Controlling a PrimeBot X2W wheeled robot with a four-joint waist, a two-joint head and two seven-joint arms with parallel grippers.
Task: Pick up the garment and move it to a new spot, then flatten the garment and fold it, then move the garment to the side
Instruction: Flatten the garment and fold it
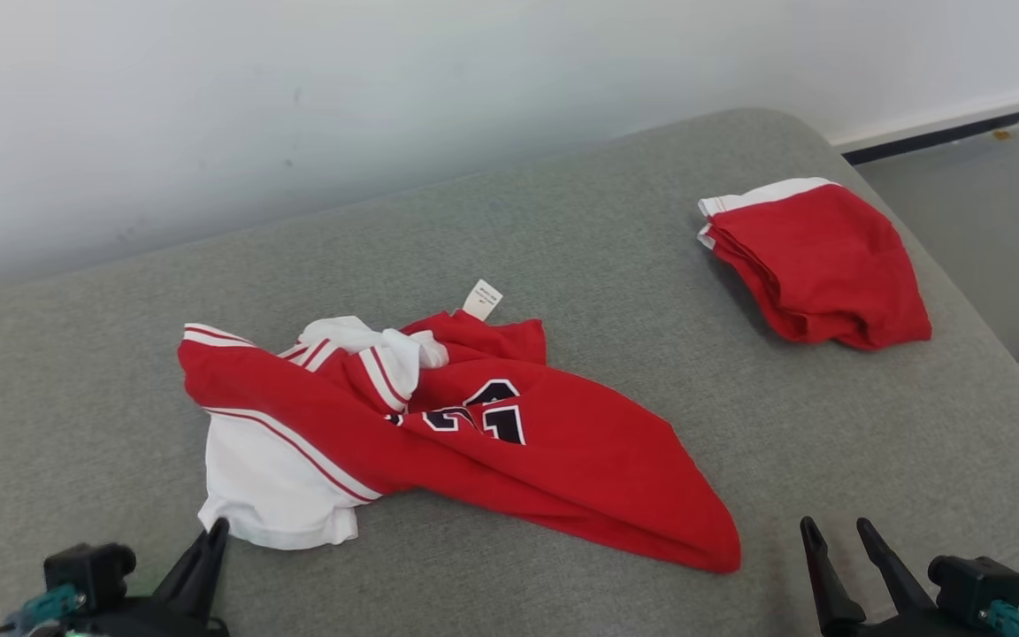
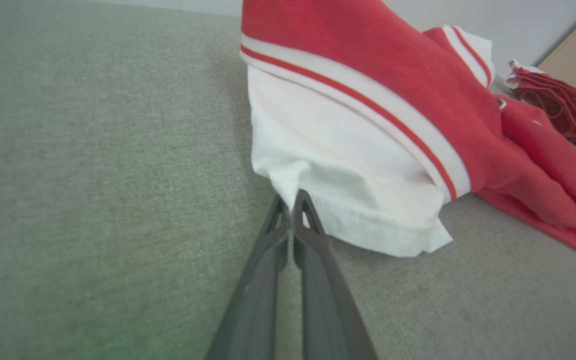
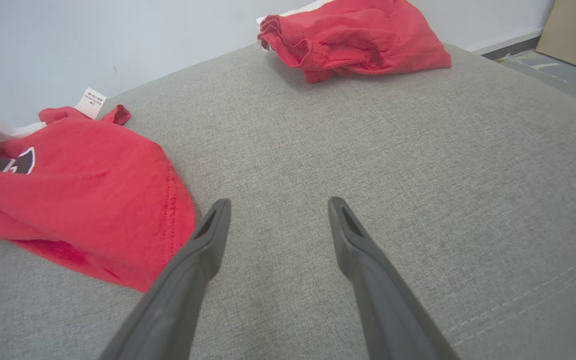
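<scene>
one white corner of the garment (image 2: 358, 165) pinched by the left gripper (image 2: 291, 199)

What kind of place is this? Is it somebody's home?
Likely a room indoors, maybe a living room; I can't be sure. A grey fabric cushion like a sofa seat sits by a plain white wall, with a crumpled red-and-white jersey and a folded red garment on it.
</scene>
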